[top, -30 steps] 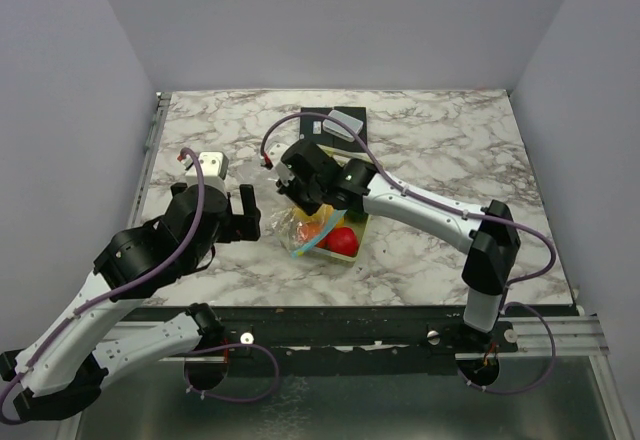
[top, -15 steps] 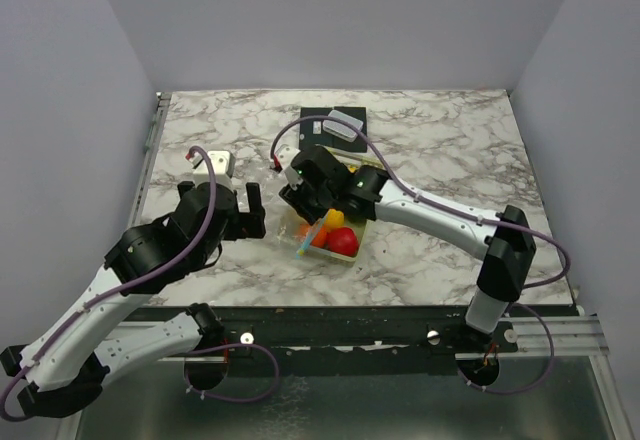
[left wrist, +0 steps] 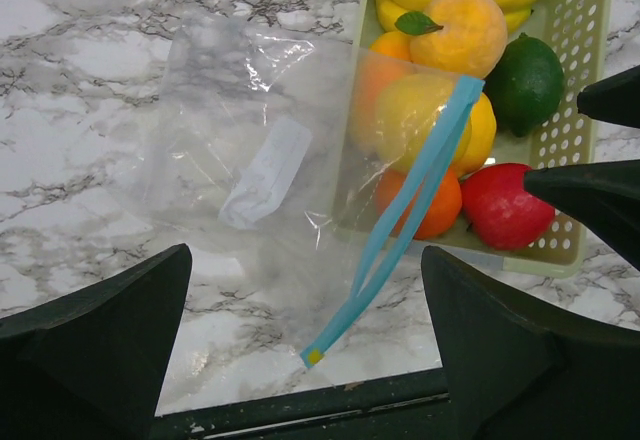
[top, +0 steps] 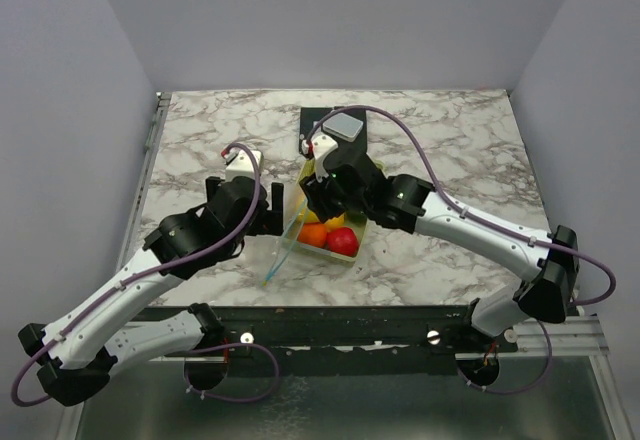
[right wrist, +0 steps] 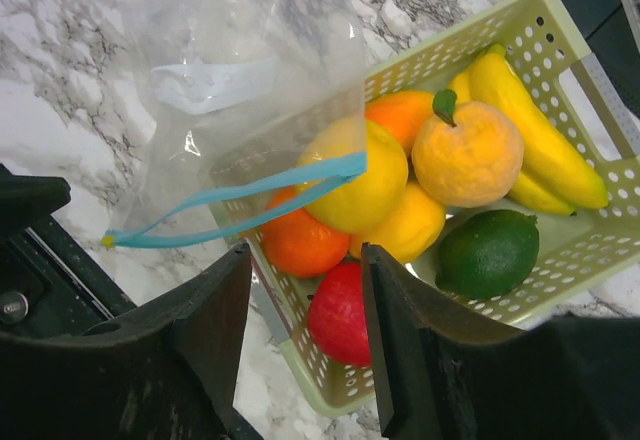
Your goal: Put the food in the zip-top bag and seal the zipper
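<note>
The food lies in a pale green slotted basket: a banana, lemons, oranges, a red apple and a dark green fruit. The clear zip-top bag lies empty on the table left of the basket, its mouth draped over the basket's left rim. Its light blue zipper runs from the fruit down to the table's front edge. My left gripper is open above the bag. My right gripper is open over the basket's near corner, holding nothing.
A black pad with a grey object lies behind the basket. The table's front edge is just below the zipper's end. The two grippers are close together, and the right fingers show in the left wrist view.
Both grippers moved right. The right gripper left the bag's mouth and now hangs over the basket. The zipper now stretches toward the front edge.
</note>
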{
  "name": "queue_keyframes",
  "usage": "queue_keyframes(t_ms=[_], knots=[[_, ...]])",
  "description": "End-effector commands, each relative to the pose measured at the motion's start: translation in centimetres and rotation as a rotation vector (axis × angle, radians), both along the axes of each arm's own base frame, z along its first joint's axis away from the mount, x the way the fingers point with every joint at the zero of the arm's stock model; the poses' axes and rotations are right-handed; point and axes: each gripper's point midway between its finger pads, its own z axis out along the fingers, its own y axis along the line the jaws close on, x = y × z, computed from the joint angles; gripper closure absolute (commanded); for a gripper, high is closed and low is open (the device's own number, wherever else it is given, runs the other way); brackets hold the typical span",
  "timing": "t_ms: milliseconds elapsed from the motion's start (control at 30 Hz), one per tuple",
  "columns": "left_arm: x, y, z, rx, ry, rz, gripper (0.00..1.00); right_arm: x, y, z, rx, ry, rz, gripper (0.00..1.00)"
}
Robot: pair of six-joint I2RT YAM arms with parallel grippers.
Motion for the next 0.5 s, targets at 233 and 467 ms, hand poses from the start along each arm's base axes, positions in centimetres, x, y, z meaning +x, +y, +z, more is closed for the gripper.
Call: queue_keyframes(t_ms=[233,467], knots=[[1.3,-0.1,-1.8,0.074,-0.01,0.023,0.07,-1.2,-2.1,-0.9,0.071,0.082,-0.147,0.46],[0.3,-0.7,-3.9,0.032,0.063,0.021,0.11,-2.5,-3.9,-1.4,0.118,0.134,-0.214,0.46]])
